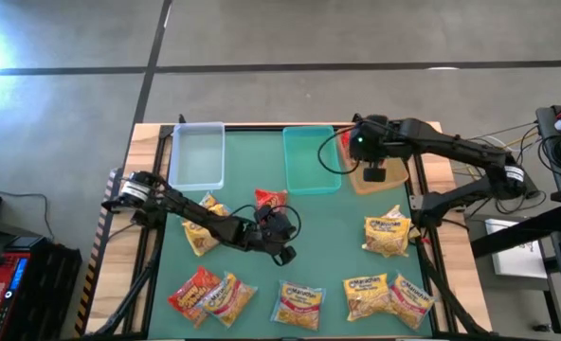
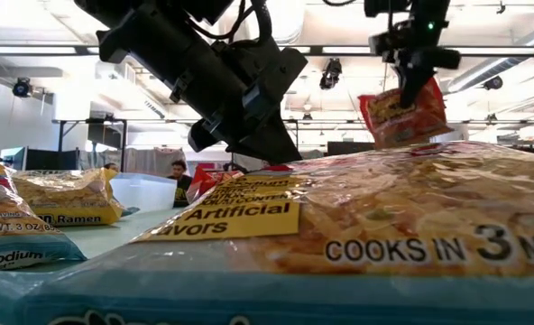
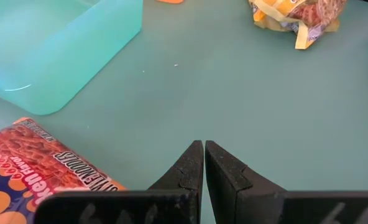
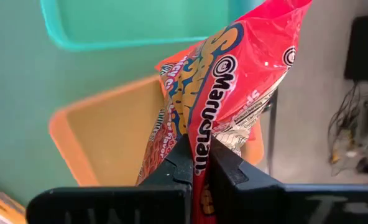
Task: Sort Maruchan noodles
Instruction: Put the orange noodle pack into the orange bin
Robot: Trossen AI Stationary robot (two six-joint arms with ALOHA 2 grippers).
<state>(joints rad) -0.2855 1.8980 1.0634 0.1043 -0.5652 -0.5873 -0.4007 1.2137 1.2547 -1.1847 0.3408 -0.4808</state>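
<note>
From above, the right gripper [image 1: 349,142] pinches a crinkly red packet [image 1: 342,152] over the tan bin [image 1: 387,180], beside the teal bin [image 1: 311,161]. The left gripper [image 1: 282,248], clenched empty, sits near another red packet [image 1: 270,199] on the green mat [image 1: 328,237]. Low down, the lifted packet dangles against ceiling lights. Yellow packets [image 1: 387,235] lie scattered.

The table [image 1: 262,180] is being lit evenly from ceiling lamps [image 2: 331,72]; glare is being thrown top-left, and the nearest packet [image 2: 357,235] is being shown sharply.
</note>
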